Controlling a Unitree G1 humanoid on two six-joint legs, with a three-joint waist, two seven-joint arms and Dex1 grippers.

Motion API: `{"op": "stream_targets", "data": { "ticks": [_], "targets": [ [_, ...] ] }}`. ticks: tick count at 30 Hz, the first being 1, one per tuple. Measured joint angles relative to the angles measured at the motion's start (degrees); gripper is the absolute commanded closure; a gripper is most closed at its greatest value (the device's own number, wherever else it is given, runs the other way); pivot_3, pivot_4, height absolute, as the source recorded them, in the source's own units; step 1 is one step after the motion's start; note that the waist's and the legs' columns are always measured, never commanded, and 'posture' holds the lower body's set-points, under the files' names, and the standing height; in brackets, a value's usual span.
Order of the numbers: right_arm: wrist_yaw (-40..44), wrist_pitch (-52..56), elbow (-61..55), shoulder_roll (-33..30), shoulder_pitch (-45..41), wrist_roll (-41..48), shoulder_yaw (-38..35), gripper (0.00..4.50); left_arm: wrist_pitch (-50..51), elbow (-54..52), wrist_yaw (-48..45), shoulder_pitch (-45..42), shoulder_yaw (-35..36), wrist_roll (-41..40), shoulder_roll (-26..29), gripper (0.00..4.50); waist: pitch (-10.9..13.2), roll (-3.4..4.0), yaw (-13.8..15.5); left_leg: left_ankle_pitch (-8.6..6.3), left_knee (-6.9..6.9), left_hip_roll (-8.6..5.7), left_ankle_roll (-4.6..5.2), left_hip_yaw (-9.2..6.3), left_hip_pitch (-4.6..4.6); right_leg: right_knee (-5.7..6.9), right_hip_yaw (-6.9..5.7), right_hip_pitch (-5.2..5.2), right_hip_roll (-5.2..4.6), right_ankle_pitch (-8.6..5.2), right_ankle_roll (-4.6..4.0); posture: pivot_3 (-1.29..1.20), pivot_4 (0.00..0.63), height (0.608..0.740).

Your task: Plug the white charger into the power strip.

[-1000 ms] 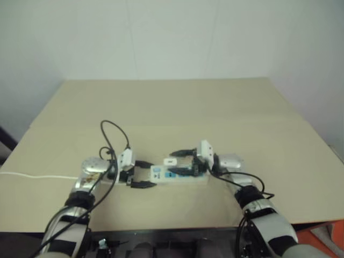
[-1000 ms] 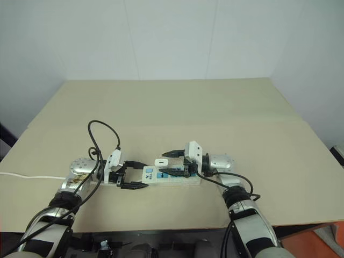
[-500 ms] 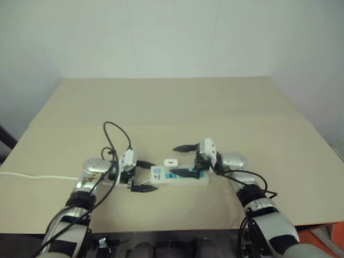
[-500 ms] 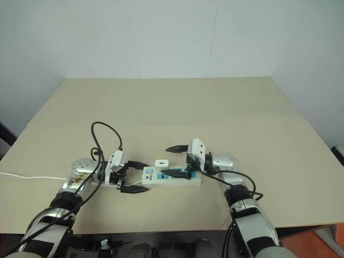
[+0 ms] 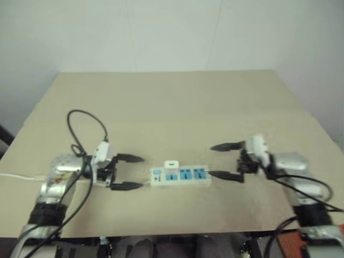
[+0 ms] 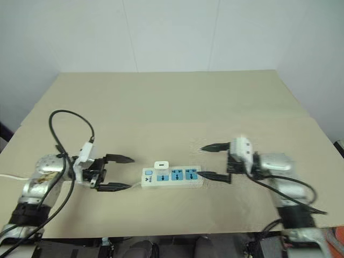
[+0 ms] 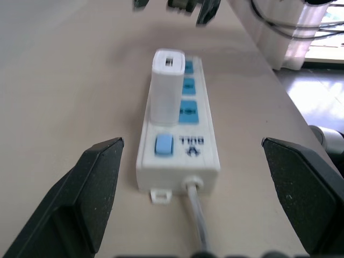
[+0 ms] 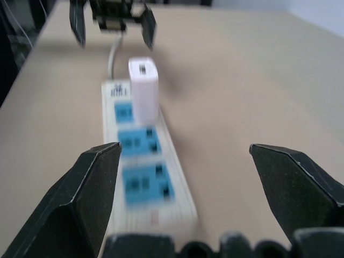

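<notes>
- Your left gripper (image 6: 117, 173) hangs just above the table (image 6: 172, 107), and its two black fingers point sideways toward the middle. The fingers are spread wide and hold nothing.
- Your right gripper (image 6: 212, 161) does the same from the other side. It points back at the left one, its fingers are spread wide too, and it is empty.
- The power strip (image 6: 172, 176) lies flat on the table between your two grippers. Its switch end is just past the left fingertips. Its other end is right by the lower right fingertip, but you cannot tell if they touch.
- The white charger (image 7: 166, 86) stands upright on the strip, in the socket next to the switch, so it is nearer your left gripper.
- Count them: one power strip, one white charger, three blue socket panels (image 7: 187, 110), one blue switch (image 7: 163, 145), and two grippers.
- A thin white cord (image 7: 196, 220) comes out of the switch end, toward your left gripper.
</notes>
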Motion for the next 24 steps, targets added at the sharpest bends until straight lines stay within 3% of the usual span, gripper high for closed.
{"op": "stream_targets", "data": {
  "ticks": [6,10,24],
  "targets": [
    [-3.9,17.7,-9.9,-11.7,8.1,1.3,-2.8,0.0,0.0,0.1,1.5,2.3,1.0,0.0,1.2,0.02,0.2,-0.12,0.1,0.0,0.08,-0.01,0.0,0.08,0.17,-0.11,-0.01,0.18,-0.09,0.0,-0.02,0.0,0.15,0.74],
    [-6.0,24.8,-14.4,-14.4,10.9,3.3,-4.9,0.0,1.2,0.1,2.0,2.2,1.1,0.0,2.3,0.02,0.2,-0.15,0.0,0.0,0.1,0.0,0.0,0.07,0.2,-0.05,0.01,0.21,-0.08,0.0,-0.02,0.0,0.15,0.74],
    [-7.3,25.9,-16.3,-18.3,12.7,3.0,-8.7,0.0,1.1,0.3,2.2,-0.4,-0.7,0.0,1.7,0.02,0.2,-0.21,0.0,0.0,0.13,-0.01,0.0,0.09,0.18,-0.06,0.0,0.21,-0.08,-0.01,-0.01,0.0,0.15,0.74]
  ]
}}
